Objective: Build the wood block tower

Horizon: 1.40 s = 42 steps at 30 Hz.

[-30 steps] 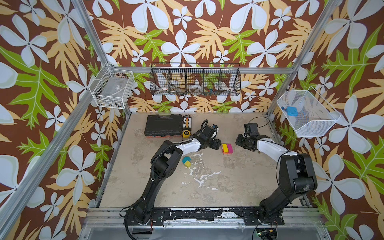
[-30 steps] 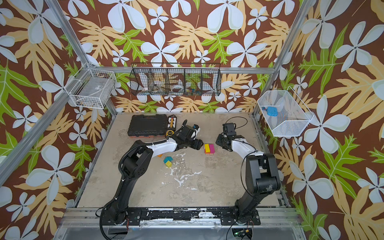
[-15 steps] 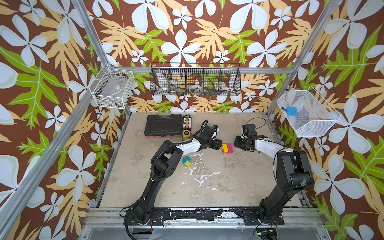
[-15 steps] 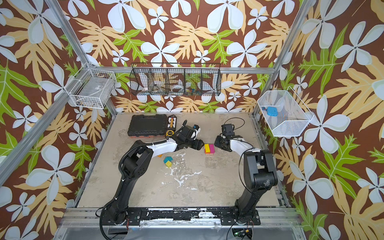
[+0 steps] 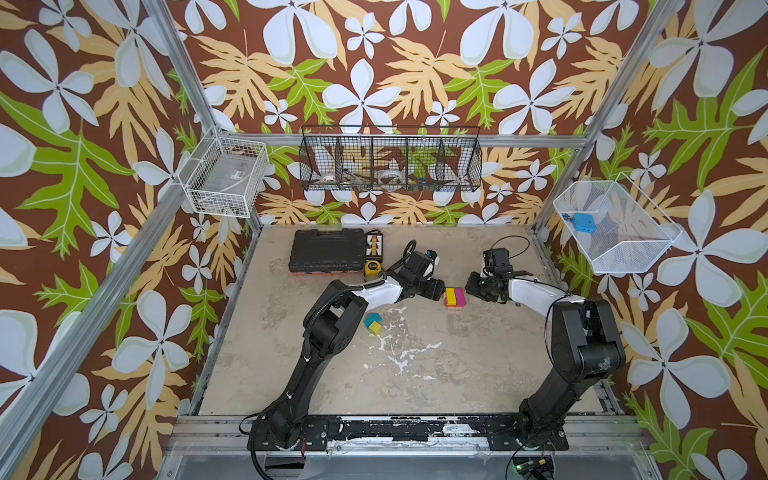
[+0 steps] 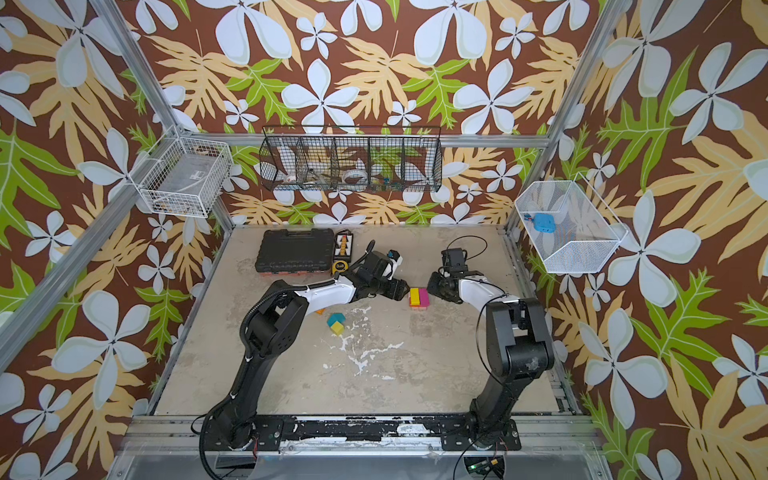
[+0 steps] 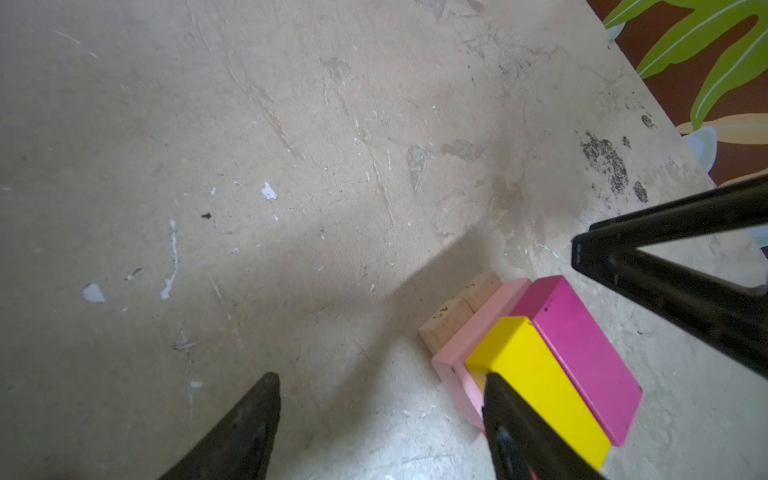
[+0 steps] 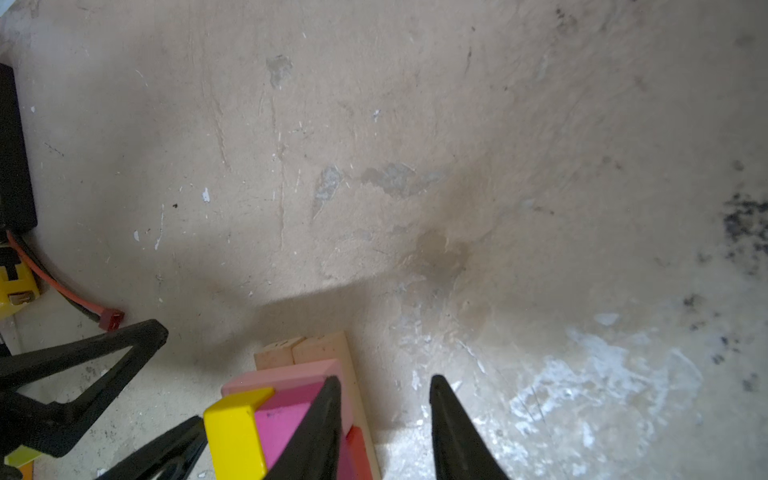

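The tower (image 5: 454,298) (image 6: 418,298) stands mid-table: tan planks (image 7: 453,320) at the base, a pink brick (image 7: 478,328) and a red brick (image 8: 359,453) above, then a magenta brick (image 7: 582,345) and a yellow brick (image 7: 536,382) side by side on top. My left gripper (image 7: 381,378) (image 5: 437,289) is open beside the tower's left side, one finger against the yellow brick, bare floor between its fingers. My right gripper (image 8: 384,380) (image 5: 473,286) is open on the tower's right side, one finger along the magenta brick. A teal wedge (image 5: 368,319) and yellow cube (image 5: 375,328) lie loose near the left arm.
A black tool case (image 5: 326,251), a small flat box (image 5: 375,243) and a yellow tape measure (image 5: 372,267) sit at the back left. Wire baskets (image 5: 390,164) hang on the walls. A red-tipped cable (image 8: 112,320) lies near the left gripper. An orange piece (image 6: 320,311) shows under the left arm.
My right gripper has moved left, up against the tower's right side. The left arm and the tower have not moved.
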Tool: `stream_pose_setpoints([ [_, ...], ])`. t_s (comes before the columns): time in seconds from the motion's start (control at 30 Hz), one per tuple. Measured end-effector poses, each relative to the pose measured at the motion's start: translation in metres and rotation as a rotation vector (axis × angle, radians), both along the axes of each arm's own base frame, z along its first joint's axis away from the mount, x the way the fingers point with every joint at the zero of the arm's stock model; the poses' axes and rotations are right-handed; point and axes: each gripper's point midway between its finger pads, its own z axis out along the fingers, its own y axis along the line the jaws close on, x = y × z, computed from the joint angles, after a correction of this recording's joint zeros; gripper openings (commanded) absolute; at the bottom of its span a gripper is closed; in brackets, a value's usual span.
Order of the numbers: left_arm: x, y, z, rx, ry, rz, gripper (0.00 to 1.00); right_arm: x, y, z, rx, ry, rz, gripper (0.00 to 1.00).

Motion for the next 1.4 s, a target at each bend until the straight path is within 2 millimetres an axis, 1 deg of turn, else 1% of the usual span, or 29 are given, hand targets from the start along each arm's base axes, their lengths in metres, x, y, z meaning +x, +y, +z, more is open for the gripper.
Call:
stream_pose_setpoints([
  [0.3,0.000,-0.001,0.002,-0.005,-0.003,-0.002,0.78,-0.001,0.001,0.001,0.003,-0.002,0.004,0.36],
  [0.37,-0.002,0.002,0.004,-0.003,0.000,0.003,0.78,-0.001,0.000,0.006,-0.001,-0.012,0.000,0.37],
  [0.43,-0.008,0.008,0.014,-0.008,-0.003,0.013,0.79,-0.003,-0.001,0.017,-0.006,-0.038,-0.004,0.38],
  [0.47,-0.010,0.014,0.023,-0.012,-0.011,0.031,0.93,-0.003,-0.002,0.021,-0.009,-0.049,-0.006,0.39],
  [0.5,-0.013,0.020,0.037,-0.020,-0.025,0.051,1.00,-0.005,-0.003,0.027,-0.019,-0.064,-0.012,0.40],
  [0.57,-0.016,0.032,0.073,-0.058,-0.055,0.111,1.00,-0.008,-0.003,0.040,-0.037,-0.095,-0.016,0.42],
  [0.63,-0.019,0.050,0.124,-0.109,-0.109,0.196,1.00,-0.013,0.008,0.055,-0.040,-0.131,0.006,0.44],
  [0.67,-0.022,0.059,0.145,-0.139,-0.125,0.236,1.00,-0.016,0.015,0.062,-0.041,-0.147,0.023,0.44],
  [0.73,-0.036,0.088,0.193,-0.226,-0.143,0.353,1.00,-0.025,0.037,0.075,-0.026,-0.175,0.073,0.44],
  [0.77,-0.043,0.100,0.205,-0.253,-0.134,0.398,1.00,-0.032,0.048,0.077,-0.014,-0.178,0.099,0.44],
  [0.8,-0.054,0.118,0.218,-0.286,-0.116,0.466,1.00,-0.042,0.064,0.078,-0.008,-0.177,0.140,0.45],
  [0.83,-0.063,0.132,0.222,-0.301,-0.093,0.518,1.00,-0.054,0.082,0.077,0.005,-0.170,0.177,0.47],
  [0.9,-0.086,0.167,0.223,-0.313,-0.024,0.642,1.00,-0.086,0.124,0.076,0.022,-0.164,0.293,0.52],
  [0.97,-0.109,0.195,0.223,-0.313,0.018,0.711,1.00,-0.115,0.160,0.073,0.010,-0.176,0.390,0.54],
  [1.0,-0.120,0.207,0.225,-0.324,0.031,0.738,1.00,-0.126,0.176,0.071,0.000,-0.180,0.429,0.54],
  [1.03,-0.130,0.217,0.226,-0.330,0.040,0.752,1.00,-0.133,0.189,0.068,-0.014,-0.181,0.460,0.53],
  [1.07,-0.142,0.228,0.228,-0.340,0.050,0.771,1.00,-0.136,0.201,0.065,-0.029,-0.182,0.484,0.52],
  [1.13,-0.158,0.242,0.230,-0.359,0.064,0.787,1.00,-0.130,0.220,0.060,-0.055,-0.184,0.501,0.52],
  [1.23,-0.175,0.255,0.226,-0.366,0.085,0.800,1.00,-0.108,0.243,0.052,-0.089,-0.184,0.497,0.55],
  [1.3,-0.181,0.258,0.220,-0.356,0.108,0.801,1.00,-0.091,0.259,0.045,-0.118,-0.186,0.499,0.55],
  [1.4,-0.183,0.253,0.217,-0.344,0.130,0.777,1.00,-0.070,0.279,0.036,-0.144,-0.186,0.507,0.54],
])
